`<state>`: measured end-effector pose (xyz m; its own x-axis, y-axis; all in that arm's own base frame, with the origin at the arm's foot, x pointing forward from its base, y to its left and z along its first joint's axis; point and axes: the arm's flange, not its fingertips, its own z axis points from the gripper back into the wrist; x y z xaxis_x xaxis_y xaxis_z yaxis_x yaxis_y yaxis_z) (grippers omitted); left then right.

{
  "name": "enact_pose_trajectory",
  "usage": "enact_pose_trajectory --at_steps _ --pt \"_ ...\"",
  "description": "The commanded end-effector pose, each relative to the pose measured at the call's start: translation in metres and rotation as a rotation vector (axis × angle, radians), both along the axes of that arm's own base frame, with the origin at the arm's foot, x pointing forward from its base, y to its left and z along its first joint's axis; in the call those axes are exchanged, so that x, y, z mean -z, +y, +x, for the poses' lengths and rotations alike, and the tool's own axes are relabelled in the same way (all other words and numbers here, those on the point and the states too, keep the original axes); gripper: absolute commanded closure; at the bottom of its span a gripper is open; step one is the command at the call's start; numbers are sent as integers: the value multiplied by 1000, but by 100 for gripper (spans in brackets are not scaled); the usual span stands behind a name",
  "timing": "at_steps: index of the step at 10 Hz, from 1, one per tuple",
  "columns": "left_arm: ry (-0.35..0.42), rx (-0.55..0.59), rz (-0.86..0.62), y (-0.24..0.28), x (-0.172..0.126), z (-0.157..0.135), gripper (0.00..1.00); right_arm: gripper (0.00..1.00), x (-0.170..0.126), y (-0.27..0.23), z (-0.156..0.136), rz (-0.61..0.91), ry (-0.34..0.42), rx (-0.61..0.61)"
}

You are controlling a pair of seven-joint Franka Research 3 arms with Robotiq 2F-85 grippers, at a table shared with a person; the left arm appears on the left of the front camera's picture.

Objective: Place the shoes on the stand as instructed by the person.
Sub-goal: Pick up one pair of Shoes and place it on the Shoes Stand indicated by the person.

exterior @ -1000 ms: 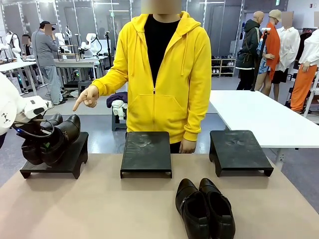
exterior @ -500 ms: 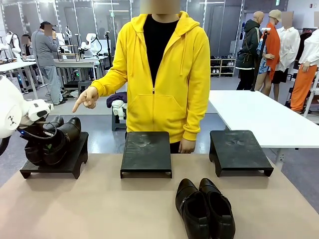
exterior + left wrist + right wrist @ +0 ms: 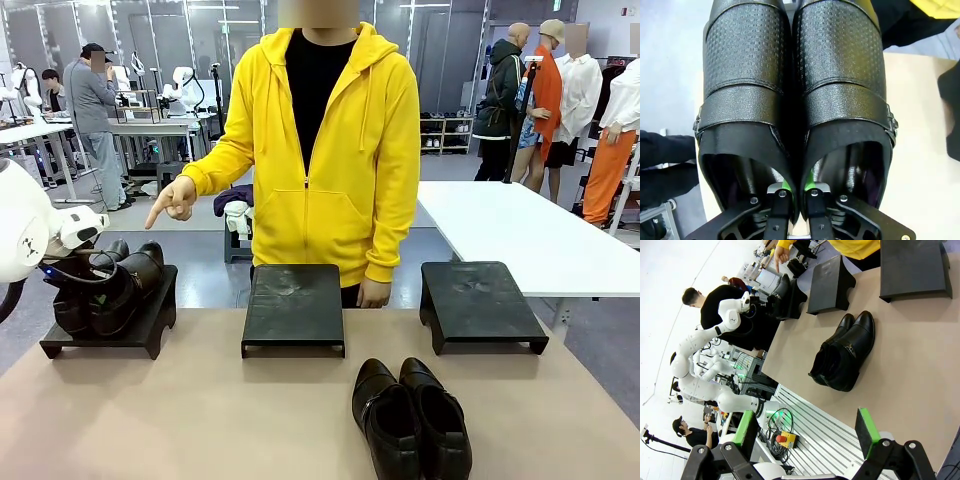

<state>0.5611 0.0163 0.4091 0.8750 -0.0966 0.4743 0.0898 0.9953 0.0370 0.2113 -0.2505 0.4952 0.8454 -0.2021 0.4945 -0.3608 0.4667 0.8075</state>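
One pair of shiny black shoes (image 3: 112,288) rests on the left stand (image 3: 130,335), toes pointing away from me. My left gripper (image 3: 72,278) is shut on this pair. In the left wrist view the shoes (image 3: 795,75) lie side by side, and the gripper (image 3: 796,186) pinches their two inner walls together. The second pair (image 3: 410,420) lies on the table near the front edge, right of centre. My right gripper (image 3: 805,435) hangs open high above the table, with that pair (image 3: 842,357) below it. The person's hand (image 3: 176,197) points down at the left stand.
Two more black stands sit along the table's far edge, the middle stand (image 3: 293,305) and the right stand (image 3: 480,300), both bare. The person in the yellow hoodie (image 3: 320,150) stands just behind the middle stand, the other hand (image 3: 376,293) at the table edge.
My left gripper has lowered the held pair from a raised, tilted pose down onto the left stand. The person's pointing hand and the second pair have not moved.
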Motion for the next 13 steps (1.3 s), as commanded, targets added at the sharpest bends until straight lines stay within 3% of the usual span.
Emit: enact_pose_trajectory --at_steps 1,2,3,4,5,6,7,8,9,13 --pt "-37 2 -18 10 1 12 93 0 -1 0 -1 0 -4 1" --pt "-32 1 -17 9 3 13 93 0 -1 0 -1 0 -4 1" --pt "-33 -2 -19 10 3 12 74 0 -1 0 -1 0 -4 1" --pt "-45 -7 -23 11 0 12 67 0 -1 0 -1 0 -4 1" --pt "-55 -13 -25 12 -4 11 49 0 -1 0 -1 0 -4 1" --pt "-61 -17 -24 13 -7 10 41 0 -1 0 -1 0 -4 1" --pt "-58 -15 -30 14 -9 10 23 0 -1 0 -1 0 -4 1" --pt "-51 -9 -29 14 -10 9 16 0 -1 0 -1 0 -4 1" --pt "-47 -8 -28 13 -13 7 0 0 -1 0 -1 0 -4 1" --pt "-41 -43 -25 6 -23 -2 0 0 -1 0 -1 0 -4 1"
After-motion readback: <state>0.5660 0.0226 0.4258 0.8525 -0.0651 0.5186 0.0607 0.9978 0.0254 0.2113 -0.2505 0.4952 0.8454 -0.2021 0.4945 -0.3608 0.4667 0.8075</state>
